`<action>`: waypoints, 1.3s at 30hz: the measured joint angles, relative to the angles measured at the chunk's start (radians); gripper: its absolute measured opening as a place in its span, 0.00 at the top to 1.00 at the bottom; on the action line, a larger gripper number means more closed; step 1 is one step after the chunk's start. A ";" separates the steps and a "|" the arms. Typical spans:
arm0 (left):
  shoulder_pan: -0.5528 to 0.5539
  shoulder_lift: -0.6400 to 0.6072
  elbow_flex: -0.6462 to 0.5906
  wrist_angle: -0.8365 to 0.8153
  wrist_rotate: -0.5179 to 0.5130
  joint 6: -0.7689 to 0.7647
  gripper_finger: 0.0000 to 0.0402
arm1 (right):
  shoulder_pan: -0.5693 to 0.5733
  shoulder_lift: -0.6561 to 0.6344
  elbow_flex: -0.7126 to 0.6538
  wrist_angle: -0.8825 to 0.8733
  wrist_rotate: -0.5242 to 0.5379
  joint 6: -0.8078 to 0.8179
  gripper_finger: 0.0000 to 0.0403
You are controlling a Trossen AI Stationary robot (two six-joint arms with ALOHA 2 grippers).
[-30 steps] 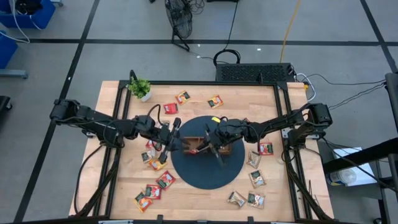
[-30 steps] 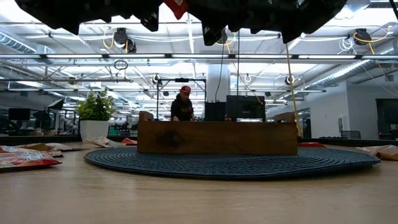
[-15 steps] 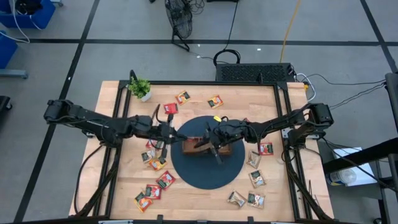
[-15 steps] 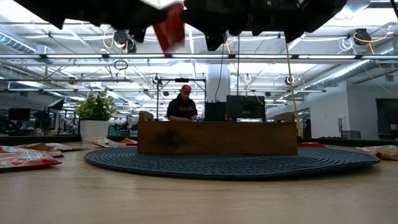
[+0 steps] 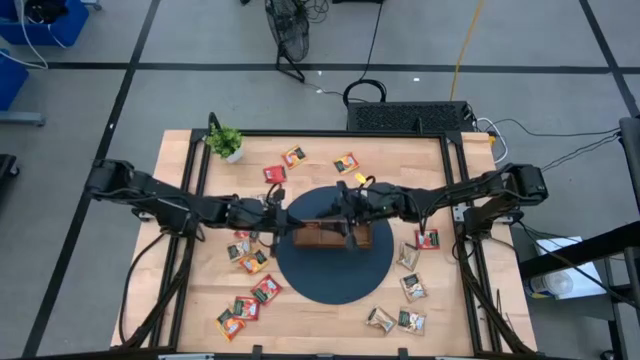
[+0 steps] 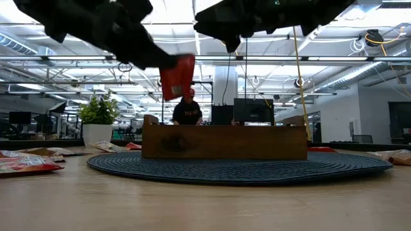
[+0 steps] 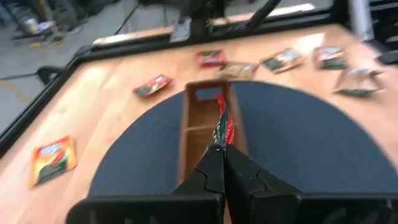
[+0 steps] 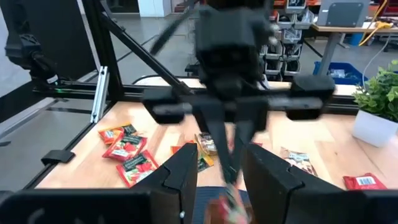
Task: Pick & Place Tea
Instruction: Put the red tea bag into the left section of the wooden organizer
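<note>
My left gripper is shut on a red tea sachet, held above the left part of the brown wooden tray. The tray stands on a dark round mat. My right gripper stands open with nothing between its fingers, above the tray's far side and facing my left gripper. More tea sachets lie flat on the table to the left, right and far side. My left gripper pinches the red sachet by its upper edge between its two shut fingers. The fingers slant down from the table's left. The sachet hangs below the fingertips, clear of the tray, edge-on in the wrist view.
A small potted plant stands at the far left corner. Sachets lie near the front edge at left and right. A person is in the room beyond the table.
My left gripper has tipped downward and sunk toward the tray; the red sachet has come down with it and now hangs in full view just above the tray's left part. My right gripper has drawn back toward the table's far edge.
</note>
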 joint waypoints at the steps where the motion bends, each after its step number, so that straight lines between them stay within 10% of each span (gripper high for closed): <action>1: 0.004 0.015 0.000 0.001 -0.004 -0.005 1.00 | 0.000 0.000 0.000 0.000 0.000 0.000 0.72; 39: 0.061 0.173 0.000 -0.023 -0.087 -0.117 1.00 | 0.000 0.001 0.000 -0.012 -0.001 0.000 0.73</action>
